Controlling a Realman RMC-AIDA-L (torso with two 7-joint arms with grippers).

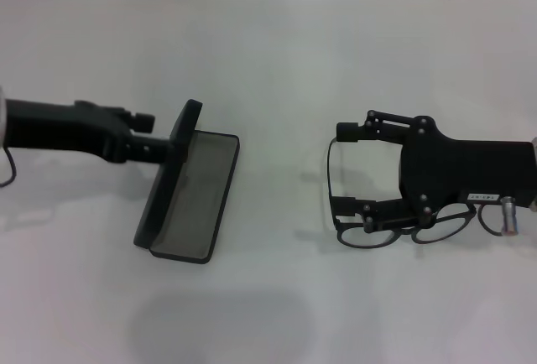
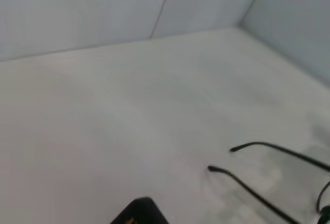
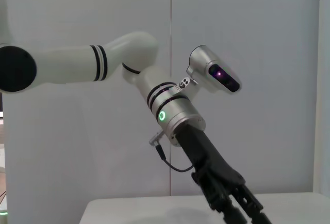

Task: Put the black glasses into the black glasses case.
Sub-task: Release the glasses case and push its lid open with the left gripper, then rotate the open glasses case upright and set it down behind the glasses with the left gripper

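Head view: the black glasses case point(image 1: 191, 200) is seen lying open on the white table point(image 1: 277, 62), lid raised w/ its top edge next to the left gripper point(image 1: 174, 148), which is open. The grey lining is bare, so nothing is stowed yet. Well apart, toward the robot's right, the black glasses point(image 1: 403, 230) are seen flat on the table, temples unfolded and pointing toward the back of the table. The right gripper point(image 1: 340, 169) is set over them w/ fingers spread wide, both by the left temple; nothing is clasped. Judged approx. early stage: case opened, pick-up and transfer left.

Left wrist view: only the two temple tips of the glasses point(image 2: 268, 167) and a dark corner w/ orange marks, presumably the case point(image 2: 140, 212), are shown.

Right wrist view: the left arm point(image 3: 170, 110) is shown against a wall; its gripper is cut off at the frame edge.

No obstacle is seen btw glasses and case. The splayed temples are judged the likely snag at insertion.
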